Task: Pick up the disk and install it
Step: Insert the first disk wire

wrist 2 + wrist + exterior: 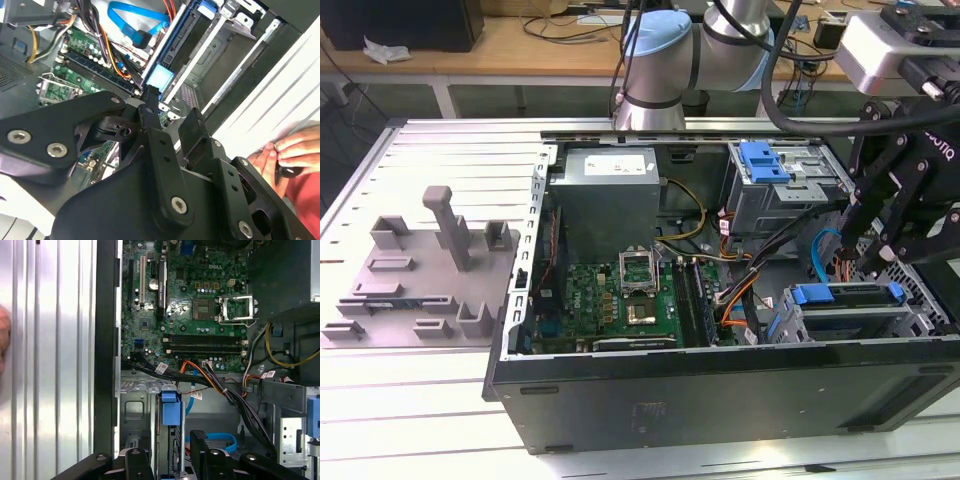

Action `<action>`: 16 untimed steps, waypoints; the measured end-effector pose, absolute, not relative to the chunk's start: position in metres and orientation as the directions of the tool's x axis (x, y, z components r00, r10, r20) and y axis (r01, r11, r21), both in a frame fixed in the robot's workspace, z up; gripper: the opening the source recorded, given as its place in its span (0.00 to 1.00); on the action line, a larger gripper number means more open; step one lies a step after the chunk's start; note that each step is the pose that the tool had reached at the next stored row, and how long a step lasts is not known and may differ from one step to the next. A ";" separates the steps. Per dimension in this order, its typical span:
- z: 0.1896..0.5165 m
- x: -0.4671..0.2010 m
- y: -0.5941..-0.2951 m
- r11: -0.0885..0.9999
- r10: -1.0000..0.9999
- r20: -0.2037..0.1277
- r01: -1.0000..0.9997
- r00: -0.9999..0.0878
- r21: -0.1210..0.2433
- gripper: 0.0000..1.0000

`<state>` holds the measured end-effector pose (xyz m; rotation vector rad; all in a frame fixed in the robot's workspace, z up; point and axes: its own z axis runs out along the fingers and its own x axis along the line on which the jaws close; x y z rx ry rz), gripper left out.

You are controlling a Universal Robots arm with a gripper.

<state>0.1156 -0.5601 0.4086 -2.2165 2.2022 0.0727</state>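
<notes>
First wrist view: end effector (169, 447) spread apart above the disk (170, 409), seen edge-on, mostly hidden.

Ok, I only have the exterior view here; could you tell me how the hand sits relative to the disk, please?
Observer: In the first wrist view the hand is open, with one finger on each side of the disk, just behind its blue tab.
Operator: Thank you. What is next to the disk in the cage?
Observer: In the second wrist view the cage slot beside the disk holds no drive, just metal rails.
Operator: And is anyone close to the case?
Observer: Yes, in the second wrist view a person's fingers are over the ribbed table, just outside the case.
</notes>
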 end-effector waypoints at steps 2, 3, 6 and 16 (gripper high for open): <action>0.409 0.116 -0.556 -0.006 -1.000 -0.009 -1.000 0.006 0.021 0.44; 0.409 0.116 -0.552 -0.006 -1.000 0.006 -1.000 0.006 0.022 0.44; 0.409 0.116 -0.546 -0.005 -1.000 0.021 -1.000 0.006 0.022 0.44; 0.409 0.116 -0.519 -0.004 -0.998 0.059 -1.000 0.005 0.022 0.44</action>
